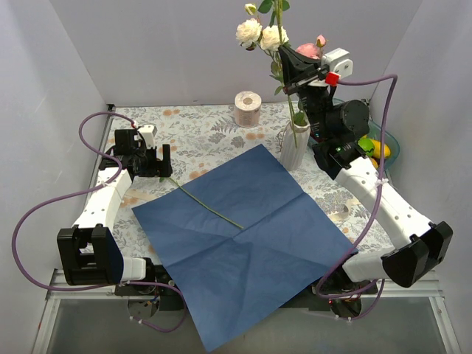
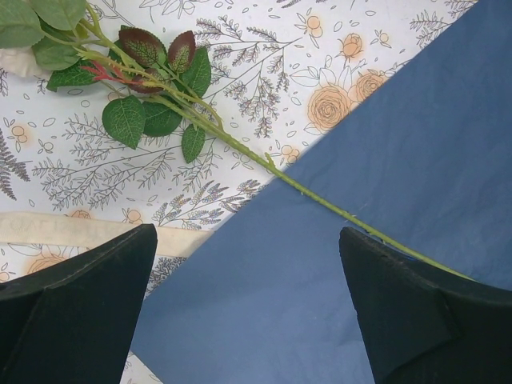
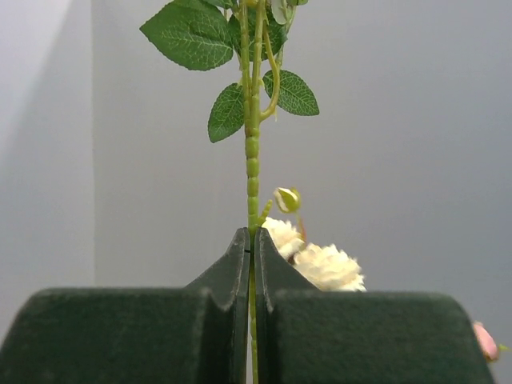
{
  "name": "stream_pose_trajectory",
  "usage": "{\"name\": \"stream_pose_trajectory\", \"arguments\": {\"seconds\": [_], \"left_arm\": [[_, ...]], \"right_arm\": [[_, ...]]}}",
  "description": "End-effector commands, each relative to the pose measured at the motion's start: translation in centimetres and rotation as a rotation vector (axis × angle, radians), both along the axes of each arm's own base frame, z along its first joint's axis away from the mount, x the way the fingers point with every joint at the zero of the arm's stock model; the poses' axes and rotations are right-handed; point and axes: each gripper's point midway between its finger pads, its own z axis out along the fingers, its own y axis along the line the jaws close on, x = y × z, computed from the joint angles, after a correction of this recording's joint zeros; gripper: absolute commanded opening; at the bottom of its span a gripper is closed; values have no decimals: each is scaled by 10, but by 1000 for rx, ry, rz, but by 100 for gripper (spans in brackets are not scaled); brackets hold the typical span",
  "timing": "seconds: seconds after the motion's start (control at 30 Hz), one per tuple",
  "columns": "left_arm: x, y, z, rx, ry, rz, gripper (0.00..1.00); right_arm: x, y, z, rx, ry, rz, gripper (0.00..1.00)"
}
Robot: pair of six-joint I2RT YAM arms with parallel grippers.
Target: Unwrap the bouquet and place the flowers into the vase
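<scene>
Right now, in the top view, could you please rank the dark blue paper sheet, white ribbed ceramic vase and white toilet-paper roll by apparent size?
Largest by far: dark blue paper sheet.
Then white ribbed ceramic vase and white toilet-paper roll: they look alike, so unranked.

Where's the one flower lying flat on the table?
In the top view, left of centre: the loose flower lies diagonally, leafy end by the open left gripper, stem tip on the blue paper.
</scene>
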Motion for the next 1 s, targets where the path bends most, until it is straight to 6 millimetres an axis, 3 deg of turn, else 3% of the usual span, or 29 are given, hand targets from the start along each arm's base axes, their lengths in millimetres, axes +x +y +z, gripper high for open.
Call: {"name": "stream_pose_trajectory", "arguments": {"seconds": [0.0, 0.03, 0.07, 0.2, 0.37, 0.63, 0.97], "left_arm": [[-1, 0, 8, 12, -34, -14, 98], [0, 0, 8, 11, -38, -16, 98], [0, 0, 8, 10, -36, -18, 98], [-2, -6, 10, -13, -42, -59, 98], [-5, -9, 8, -15, -39, -88, 98], [-6, -8, 3, -17, -35, -101, 98], [-1, -12, 9, -37, -23, -133, 98]], "right_arm": [[11, -34, 1, 62, -123, -118, 1], [2, -44, 12, 93, -211, -150, 1], [7, -46, -1, 86, -211, -165, 1], [18, -61, -2, 117, -244, -180, 1], [16, -65, 7, 129, -319, -183, 1], [34, -76, 22, 161, -336, -186, 1], [63, -91, 7, 176, -315, -205, 1]]}}
